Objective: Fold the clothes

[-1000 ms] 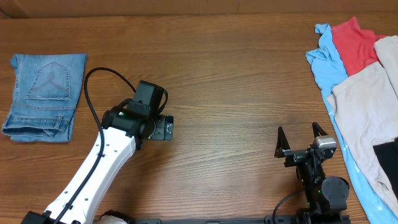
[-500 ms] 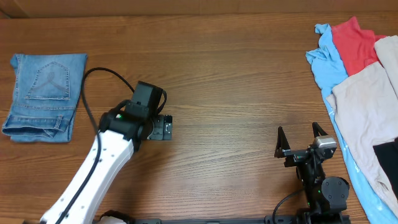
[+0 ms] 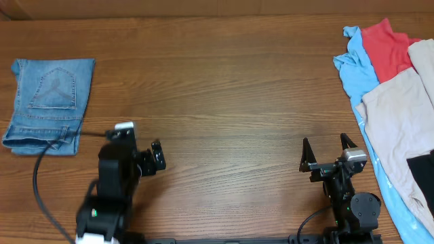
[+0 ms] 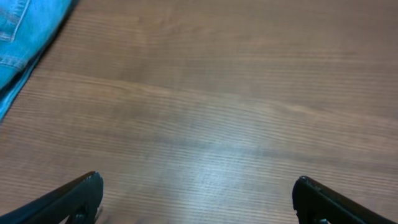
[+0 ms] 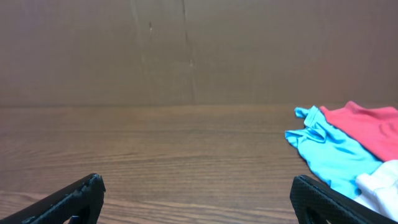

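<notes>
The light blue denim jeans point(image 3: 46, 103) lie folded at the far left of the table, a back pocket facing up; a corner of them shows in the left wrist view point(image 4: 22, 37). My left gripper point(image 3: 140, 144) is open and empty, held well above bare wood to the right of the jeans and nearer the front edge point(image 4: 196, 193). My right gripper point(image 3: 327, 150) is open and empty near the front edge point(image 5: 196, 193). A pile of unfolded garments lies at the right: a light blue one point(image 3: 356, 64), a red one point(image 3: 386, 47) and a beige one point(image 3: 400, 125).
A dark item point(image 3: 422, 173) lies on the pile at the right edge. The light blue point(image 5: 326, 149) and red point(image 5: 367, 127) garments show ahead right in the right wrist view, in front of a brown back wall point(image 5: 186, 50).
My left arm has pulled back toward the front edge and to the left, away from the table's middle. The right arm and the jeans have not moved.
</notes>
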Controlling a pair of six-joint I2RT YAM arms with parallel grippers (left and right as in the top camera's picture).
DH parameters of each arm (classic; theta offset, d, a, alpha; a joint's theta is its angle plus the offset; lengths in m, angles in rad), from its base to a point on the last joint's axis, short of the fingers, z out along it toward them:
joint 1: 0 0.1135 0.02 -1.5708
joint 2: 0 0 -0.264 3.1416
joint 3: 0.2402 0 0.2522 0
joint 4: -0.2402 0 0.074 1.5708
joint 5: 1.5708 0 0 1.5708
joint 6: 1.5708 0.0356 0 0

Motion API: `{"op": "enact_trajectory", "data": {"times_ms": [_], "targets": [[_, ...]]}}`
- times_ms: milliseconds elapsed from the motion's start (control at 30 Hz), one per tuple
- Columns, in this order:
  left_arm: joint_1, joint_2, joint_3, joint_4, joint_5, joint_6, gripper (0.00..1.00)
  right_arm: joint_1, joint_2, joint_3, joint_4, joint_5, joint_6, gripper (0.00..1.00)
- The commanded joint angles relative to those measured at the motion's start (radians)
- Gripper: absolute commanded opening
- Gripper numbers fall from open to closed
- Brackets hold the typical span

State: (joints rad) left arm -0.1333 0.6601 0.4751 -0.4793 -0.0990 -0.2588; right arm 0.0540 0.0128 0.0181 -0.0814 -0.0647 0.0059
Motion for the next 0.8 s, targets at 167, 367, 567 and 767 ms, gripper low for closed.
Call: {"op": "enact_trajectory", "data": {"times_ms": [167,367,567,767], "targets": [[0.037,-0.324,-0.351,0.511,0.066,0.092,1.0,0.002,-0.01,-0.01,0.005,-0.004,-0.003,1.0],[0.092,-0.476,-0.471,0.734,0.068,0.186,1.0,0.002,-0.01,-0.01,0.005,-0.004,-0.003,1.0],[0.096,-0.591,-0.471,0.492,0.116,0.245,1.0,0.002,-0.01,-0.01,0.005,-0.004,-0.003,1.0],[0.096,-0.658,-0.47,0.402,0.117,0.211,1.0,0.002,-0.01,-0.01,0.005,-0.004,-0.003,1.0]]}}
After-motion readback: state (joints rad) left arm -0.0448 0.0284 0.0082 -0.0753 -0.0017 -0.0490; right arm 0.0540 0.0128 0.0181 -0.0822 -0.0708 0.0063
